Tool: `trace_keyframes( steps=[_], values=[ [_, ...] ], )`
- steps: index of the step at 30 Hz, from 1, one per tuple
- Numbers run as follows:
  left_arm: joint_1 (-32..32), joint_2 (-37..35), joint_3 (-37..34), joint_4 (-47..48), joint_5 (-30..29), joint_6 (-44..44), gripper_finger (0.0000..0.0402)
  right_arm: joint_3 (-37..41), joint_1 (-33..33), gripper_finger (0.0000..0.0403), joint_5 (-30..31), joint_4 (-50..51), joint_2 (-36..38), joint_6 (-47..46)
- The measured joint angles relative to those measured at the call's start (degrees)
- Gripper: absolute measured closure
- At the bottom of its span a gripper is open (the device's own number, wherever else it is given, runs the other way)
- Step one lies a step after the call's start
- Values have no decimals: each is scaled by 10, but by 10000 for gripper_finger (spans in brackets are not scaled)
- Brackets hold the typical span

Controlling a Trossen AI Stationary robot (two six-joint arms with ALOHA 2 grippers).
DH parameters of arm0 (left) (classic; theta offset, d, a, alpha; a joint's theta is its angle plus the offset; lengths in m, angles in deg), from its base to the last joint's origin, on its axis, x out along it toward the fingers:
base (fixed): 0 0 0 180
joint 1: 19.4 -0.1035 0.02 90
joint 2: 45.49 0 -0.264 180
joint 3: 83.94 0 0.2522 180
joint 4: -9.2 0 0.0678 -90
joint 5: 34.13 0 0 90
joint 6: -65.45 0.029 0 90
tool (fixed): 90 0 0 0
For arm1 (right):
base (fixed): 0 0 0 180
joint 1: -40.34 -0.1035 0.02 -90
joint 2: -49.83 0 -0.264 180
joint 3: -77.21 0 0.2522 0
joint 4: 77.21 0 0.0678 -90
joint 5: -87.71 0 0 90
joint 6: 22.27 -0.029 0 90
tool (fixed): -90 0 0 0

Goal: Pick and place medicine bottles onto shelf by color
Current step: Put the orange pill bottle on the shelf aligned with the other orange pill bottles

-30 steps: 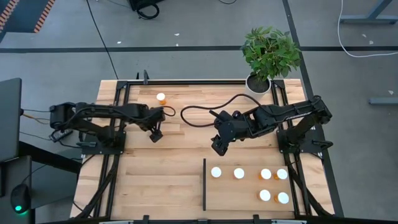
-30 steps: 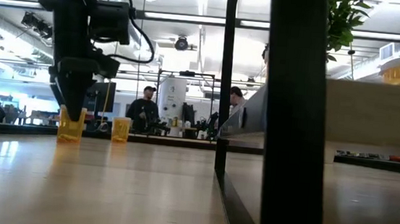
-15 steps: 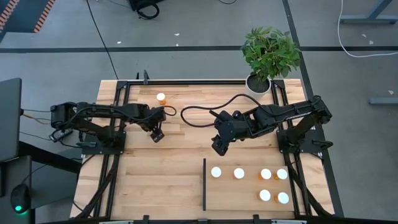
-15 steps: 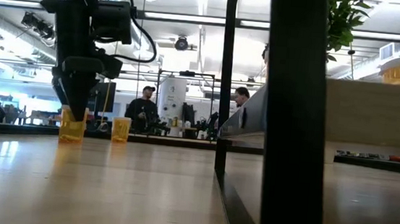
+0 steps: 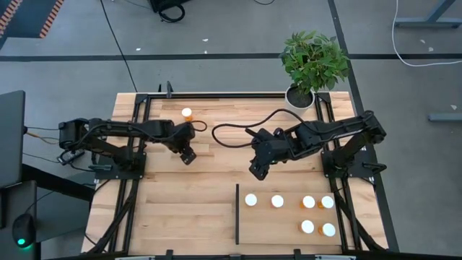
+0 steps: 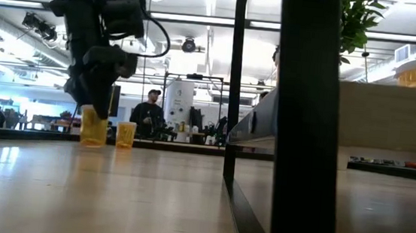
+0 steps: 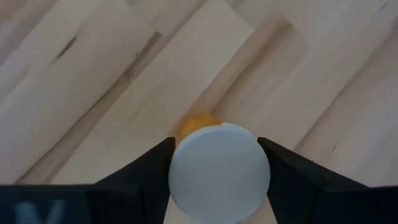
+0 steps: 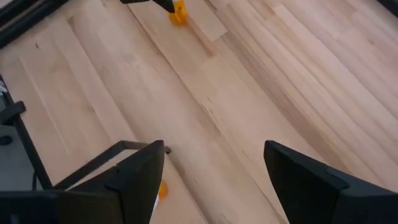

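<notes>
My left gripper (image 5: 188,153) is shut on an orange medicine bottle with a white cap (image 7: 219,171). It is at the table's left middle and also shows in the low view (image 6: 93,131). A second orange bottle (image 5: 187,113) stands on its base near the far edge, also seen in the low view (image 6: 125,134). Several capped bottles, such as one (image 5: 250,200) beside the strip, stand on the light-wood shelf (image 5: 274,224) right of the thin black strip (image 5: 237,213). My right gripper (image 5: 258,170) is open and empty above the table's middle, its fingers wide apart in its wrist view (image 8: 214,180). My left gripper pinches the bottle's white cap by its round rim (image 7: 177,168), one finger on each side. The fingers come from above, slanting down. The orange body (image 7: 196,122) hangs below the fingers, its base at or just above the tabletop (image 6: 92,144); I cannot tell which.
A potted plant in a white pot (image 5: 299,96) stands at the far right corner. A black cable (image 5: 231,130) loops over the table's far middle. Black frame rails (image 5: 137,180) run along both sides. Bare planks lie between the left gripper and the shelf.
My left gripper has shut on the orange bottle and gone a little toward the table's middle, and it now slants more than before. The bottle has moved with it, closer to the second bottle in the low view.
</notes>
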Motion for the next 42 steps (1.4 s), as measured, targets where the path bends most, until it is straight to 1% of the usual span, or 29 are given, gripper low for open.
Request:
trace_keyframes(
  steps=[6, 9, 13, 20, 24, 29, 34, 38, 42],
  values=[
    [1, 9, 34, -1, -1, 5, 174, 0, 3, 119, 4, 20, 18, -5],
    [4, 28, 61, 4, -2, 27, 181, 0, 6, 119, 13, 24, 30, -6],
    [13, 72, 112, 8, -2, 48, 188, 0, 10, 119, 28, 37, 51, -21],
    [30, 175, 243, 20, -2, 95, 168, 0, 11, 119, 37, 95, 86, -48],
    [41, 242, 335, 36, -2, 133, 172, 0, 11, 119, 28, 132, 97, -74],
    [58, 323, 441, 66, -1, 167, 183, 0, -2, 119, 22, 140, 110, -110],
    [75, 393, 534, 92, 0, 194, 172, 0, -24, 119, 19, 153, 120, -140],
    [85, 438, 593, 99, 0, 210, 165, 0, -38, 119, 19, 170, 126, -168],
    [91, 472, 631, 100, 0, 217, 172, 0, -48, 119, 19, 181, 131, -178]
  ],
)
